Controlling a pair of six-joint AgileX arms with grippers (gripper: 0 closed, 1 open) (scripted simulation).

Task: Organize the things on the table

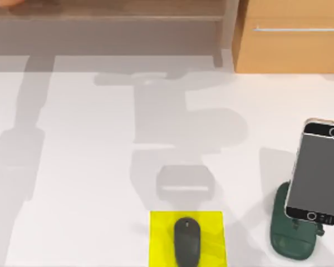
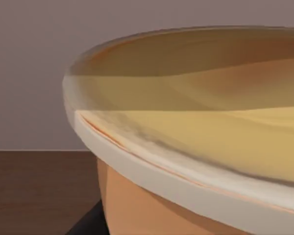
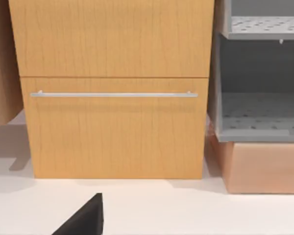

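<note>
Mouse (image 1: 187, 241) on yellow pad (image 1: 211, 242), bench (image 1: 72, 194) six o'clock; smartphone (image 1: 317, 172) on green stand (image 1: 292, 239), four o'clock. Cup (image 2: 196, 147) close before left wrist camera; gripper states cannot be told. Risk: tilting could spill it.

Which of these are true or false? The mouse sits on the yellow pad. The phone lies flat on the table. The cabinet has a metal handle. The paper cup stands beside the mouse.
1. The mouse sits on the yellow pad. True.
2. The phone lies flat on the table. False: it leans on the dark green stand.
3. The cabinet has a metal handle. True.
4. The paper cup stands beside the mouse. False: it sits close before the left wrist camera, away from the mouse.
</note>
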